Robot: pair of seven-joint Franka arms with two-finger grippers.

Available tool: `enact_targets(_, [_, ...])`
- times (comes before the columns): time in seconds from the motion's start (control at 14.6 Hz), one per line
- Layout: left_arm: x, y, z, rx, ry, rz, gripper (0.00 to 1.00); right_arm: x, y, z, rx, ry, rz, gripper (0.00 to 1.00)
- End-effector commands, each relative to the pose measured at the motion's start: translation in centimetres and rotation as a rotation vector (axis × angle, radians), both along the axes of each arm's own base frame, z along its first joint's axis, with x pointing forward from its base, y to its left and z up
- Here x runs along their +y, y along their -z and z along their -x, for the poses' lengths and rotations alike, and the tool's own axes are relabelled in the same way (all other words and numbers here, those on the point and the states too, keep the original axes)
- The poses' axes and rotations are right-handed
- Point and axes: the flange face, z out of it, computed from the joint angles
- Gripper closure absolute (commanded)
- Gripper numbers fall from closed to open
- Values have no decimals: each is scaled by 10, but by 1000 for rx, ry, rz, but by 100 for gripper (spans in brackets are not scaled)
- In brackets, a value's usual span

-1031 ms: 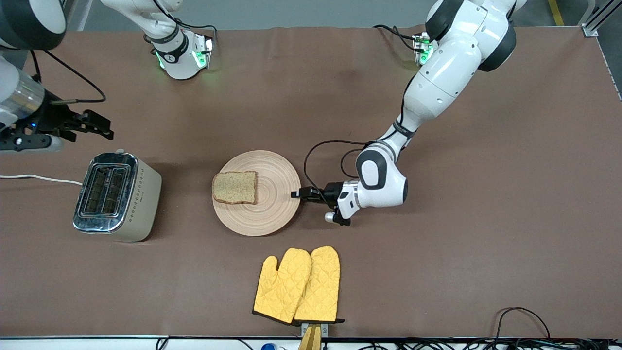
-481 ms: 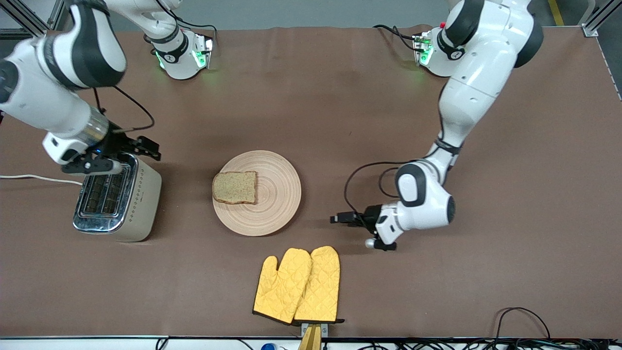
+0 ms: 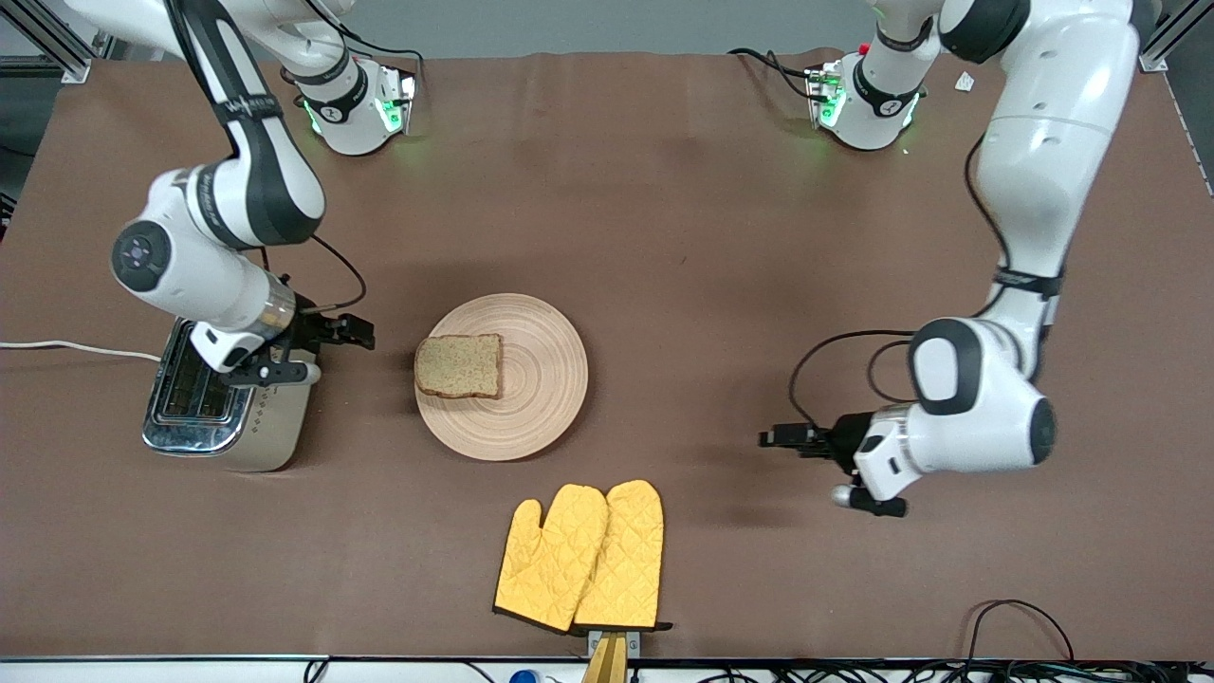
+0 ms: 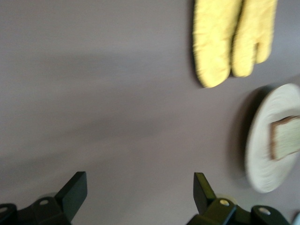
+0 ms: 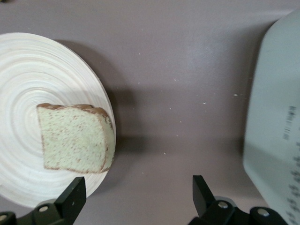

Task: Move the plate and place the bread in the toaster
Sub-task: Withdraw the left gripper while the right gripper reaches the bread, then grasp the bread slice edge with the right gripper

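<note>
Grippers both wide open, empty.
Right gripper [image 3: 365,332] hangs between toaster [image 3: 224,398] and bread [image 3: 459,365]; left gripper [image 3: 770,438] over bare table [image 3: 664,209].

**A robot lab bench dressed as a kitchen**

You are looking at a lab test bench, not a home. At the top of the frame, two white arm bases [image 3: 356,109] are bolted to the table [image 3: 664,209] and glow with green lights. A plain brown cover spreads over the whole surface, aluminium framing shows in the upper corners, and loose black cables [image 3: 1024,617] trail along the bottom edge. The toaster [image 3: 228,384], wooden plate [image 3: 541,379] and yellow oven mitts [image 3: 583,555] are only kitchen props.
</note>
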Motion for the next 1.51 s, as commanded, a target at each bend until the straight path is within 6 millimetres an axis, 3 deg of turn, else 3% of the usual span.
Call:
enact_targets(0.0, [13, -62, 17, 0, 46, -148, 0, 14, 30, 4, 21, 50, -50, 0])
enact_targets(0.21, [37, -123, 31, -20, 58, -241, 0, 30, 52, 10, 14, 76, -79, 0])
enact_targets(0.48, [59, -220, 68, -69, 117, -408, 0, 45, 87, 12, 17, 76, -78, 0])
enact_targets(0.62, [72, -250, 87, -74, 92, -451, 0, 48, 91, 13, 24, 84, -85, 1])
enact_targets(0.76, [84, -276, 109, -101, 67, -482, 0, 48, 93, 15, 32, 83, -84, 10])
enact_targets(0.96, [89, -300, 138, -127, 38, -504, 0, 48, 94, 17, 38, 83, -83, 29])
enact_targets(1.03, [98, -298, 145, -119, 18, -521, 0, 47, 94, 17, 40, 84, -83, 35])
enact_targets(1.17, [97, -293, 159, -139, 18, -543, 0, 49, 95, 17, 42, 82, -85, 46])
enact_targets(1.44, [94, -301, 158, -148, 19, -528, 0, 49, 94, 17, 46, 102, -84, 56])
